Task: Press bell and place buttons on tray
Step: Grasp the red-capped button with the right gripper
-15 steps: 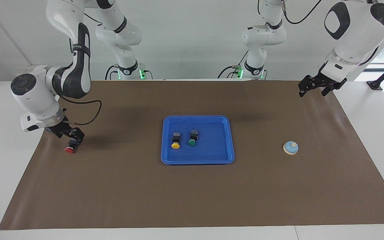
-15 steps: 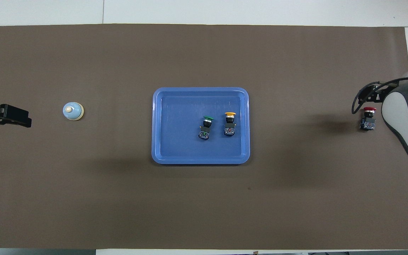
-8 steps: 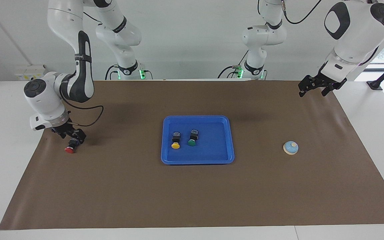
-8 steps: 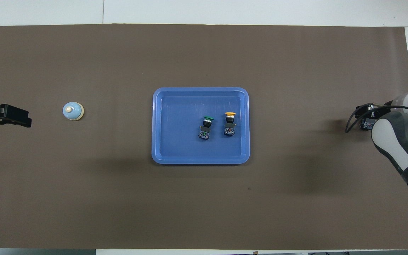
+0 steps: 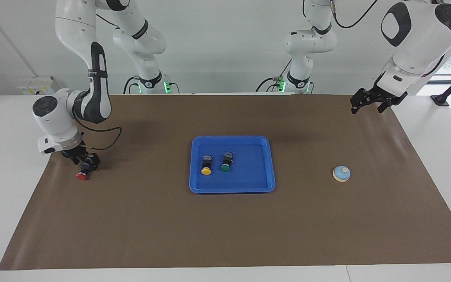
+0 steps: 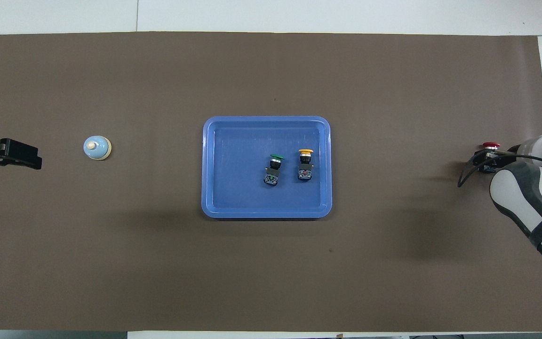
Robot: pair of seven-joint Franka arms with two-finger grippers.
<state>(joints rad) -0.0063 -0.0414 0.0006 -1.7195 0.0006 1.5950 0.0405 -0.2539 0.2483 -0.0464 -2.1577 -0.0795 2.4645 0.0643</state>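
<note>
The red button [image 5: 81, 176] lies on the brown mat at the right arm's end of the table, cap pointing away from the robots; in the overhead view [image 6: 490, 145] only its cap and part of its body show. My right gripper [image 5: 85, 163] is down at its black body. The yellow button [image 5: 206, 167] and the green button [image 5: 226, 163] lie side by side in the blue tray [image 5: 231, 138]. The light blue bell [image 5: 341, 173] stands on the mat toward the left arm's end. My left gripper [image 5: 367, 109] is open and empty, waiting above the mat's left end edge.
The brown mat [image 5: 225, 227] covers most of the white table. The right arm's elbow and forearm [image 6: 534, 197] hang over the mat's edge at its end. Bare mat lies between the tray and the red button.
The right arm has pulled its wrist in and lowered its gripper onto the red button's body. The red button, the tray, the bell and the left arm have not moved.
</note>
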